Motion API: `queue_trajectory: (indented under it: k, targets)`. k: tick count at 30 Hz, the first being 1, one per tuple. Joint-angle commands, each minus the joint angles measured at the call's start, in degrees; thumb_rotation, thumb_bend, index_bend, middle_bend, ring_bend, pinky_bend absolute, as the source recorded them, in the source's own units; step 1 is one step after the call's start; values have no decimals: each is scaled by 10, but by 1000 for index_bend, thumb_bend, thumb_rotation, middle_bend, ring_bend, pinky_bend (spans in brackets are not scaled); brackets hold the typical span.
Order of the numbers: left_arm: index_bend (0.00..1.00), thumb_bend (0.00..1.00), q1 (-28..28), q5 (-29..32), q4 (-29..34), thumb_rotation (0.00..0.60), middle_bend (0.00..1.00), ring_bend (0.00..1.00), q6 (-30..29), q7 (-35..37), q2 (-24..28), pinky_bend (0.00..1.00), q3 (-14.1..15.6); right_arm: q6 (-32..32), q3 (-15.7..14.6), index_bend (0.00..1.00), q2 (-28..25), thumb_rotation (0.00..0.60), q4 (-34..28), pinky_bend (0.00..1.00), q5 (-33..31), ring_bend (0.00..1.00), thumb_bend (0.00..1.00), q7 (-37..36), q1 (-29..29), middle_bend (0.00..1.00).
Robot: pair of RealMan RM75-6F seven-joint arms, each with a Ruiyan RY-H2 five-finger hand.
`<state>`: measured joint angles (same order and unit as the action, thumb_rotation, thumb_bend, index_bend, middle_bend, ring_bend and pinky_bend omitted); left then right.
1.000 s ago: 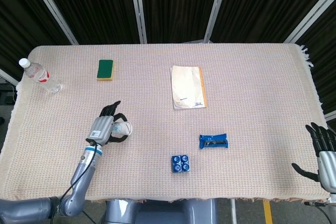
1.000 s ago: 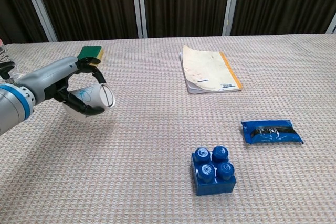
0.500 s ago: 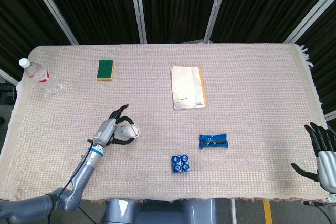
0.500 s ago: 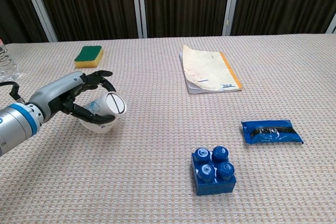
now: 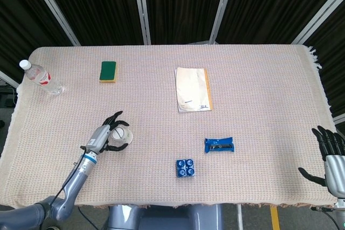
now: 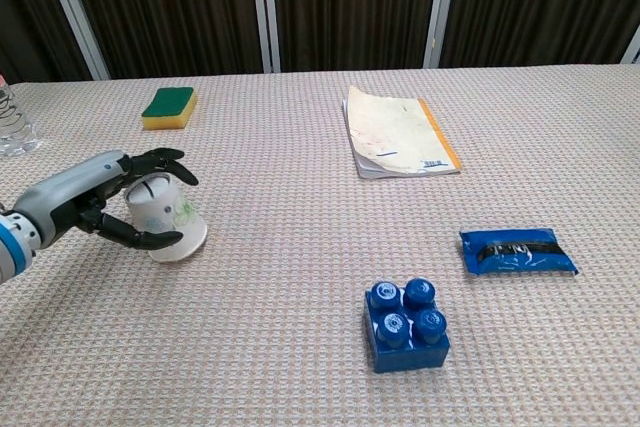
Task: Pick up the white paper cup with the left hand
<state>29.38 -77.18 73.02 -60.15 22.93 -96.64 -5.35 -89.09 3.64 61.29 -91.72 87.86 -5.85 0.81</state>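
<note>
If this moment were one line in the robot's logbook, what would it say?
left hand: fingers around white paper cup | cup: mouth-down on table | right hand: open, at table edge

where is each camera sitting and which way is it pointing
Head view: high above the near edge, looking steeply down on the whole table; shows the left hand with its forearm and the right hand at the lower right corner.
Chest view: low at the near edge, looking across the table toward the dark curtain; shows only the left hand.
Shared: the left hand around the white paper cup.
</note>
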Motion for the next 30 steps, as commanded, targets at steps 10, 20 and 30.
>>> queue_trajectory:
  k: [10, 20, 30]
  targets:
    - [0, 179, -26, -33, 27, 600, 0, 0, -52, 0, 42, 0, 9, 5, -1, 0, 1, 600, 0, 0, -1, 0, 0, 6, 2, 0]
    - [0, 155, -119, -101, 58, 600, 0, 0, -274, -266, 95, 0, 22, 7, 6, 0, 11, 600, 9, 0, -13, 0, 0, 23, 5, 0]
    - [0, 132, -194, -54, 196, 600, 0, 0, -304, -393, 191, 0, 51, -15, 12, 0, 27, 600, 21, 0, -7, 0, 0, 40, 2, 0]
